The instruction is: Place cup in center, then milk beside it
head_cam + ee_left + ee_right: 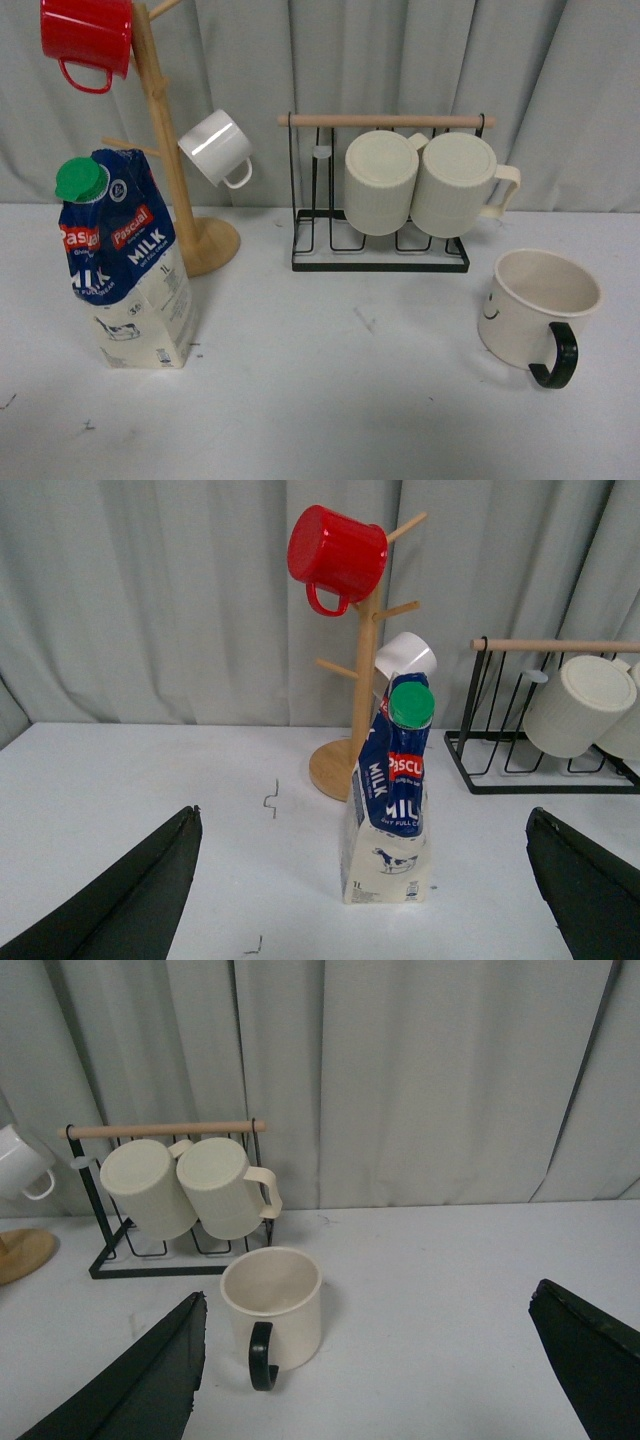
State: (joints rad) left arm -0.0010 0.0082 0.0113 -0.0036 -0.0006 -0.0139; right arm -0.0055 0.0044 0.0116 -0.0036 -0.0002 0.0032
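Cream enamel cup (540, 310) stands right on the surface (330, 400), handle (555, 355) toward the robot; milk (125, 265) upright at left. Both the right end effector (368, 1295) and left end effector (362, 813) hang spread apart, empty. Right should grip the cup beside the handle, which probably blocks a centred grip.

backdrop: pale grey pleated fabric curtain (560, 90), full width
surface: flat white counter (330, 400), few dark scuffs
light: even, soft shadows

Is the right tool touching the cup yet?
Apart. Front view shows the cup standing alone, no arm near; right wrist view shows the right tool open, table visible between its fingers and the cup.
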